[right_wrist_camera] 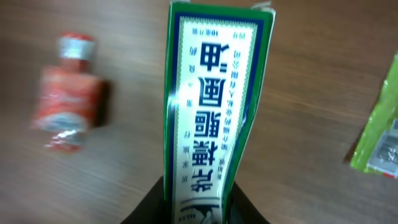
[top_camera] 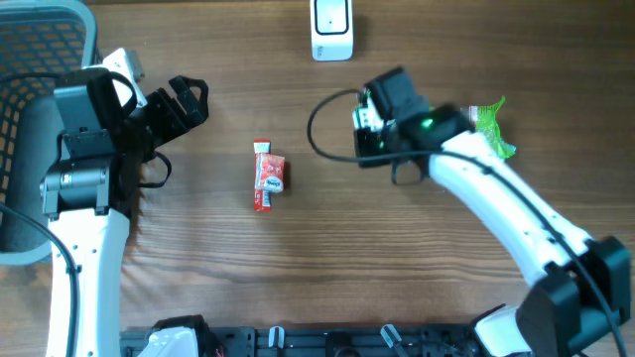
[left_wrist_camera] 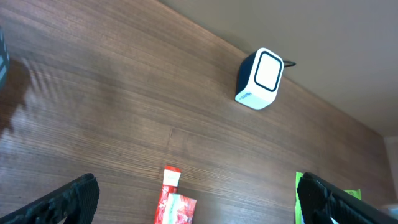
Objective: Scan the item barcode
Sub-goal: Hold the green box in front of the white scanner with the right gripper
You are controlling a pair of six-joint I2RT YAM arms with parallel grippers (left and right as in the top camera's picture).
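Observation:
The item, a narrow green-and-white box point(right_wrist_camera: 214, 106) printed with blue characters, sticks out from my right gripper point(right_wrist_camera: 202, 208), which is shut on its lower end. From overhead, that gripper point(top_camera: 372, 124) hovers over the table's middle right, below the white barcode scanner point(top_camera: 331, 28), and mostly hides the box. The scanner point(left_wrist_camera: 261, 78) stands at the far edge with its window facing the left wrist camera. My left gripper point(top_camera: 184, 99) is open at the left with nothing between its fingers.
A red packet point(top_camera: 268, 176) lies flat at the table's centre, also seen as the red packet point(right_wrist_camera: 68, 109) left of the box. A green packet point(top_camera: 493, 127) lies to the right. A grey mesh basket point(top_camera: 40, 59) occupies the far left corner.

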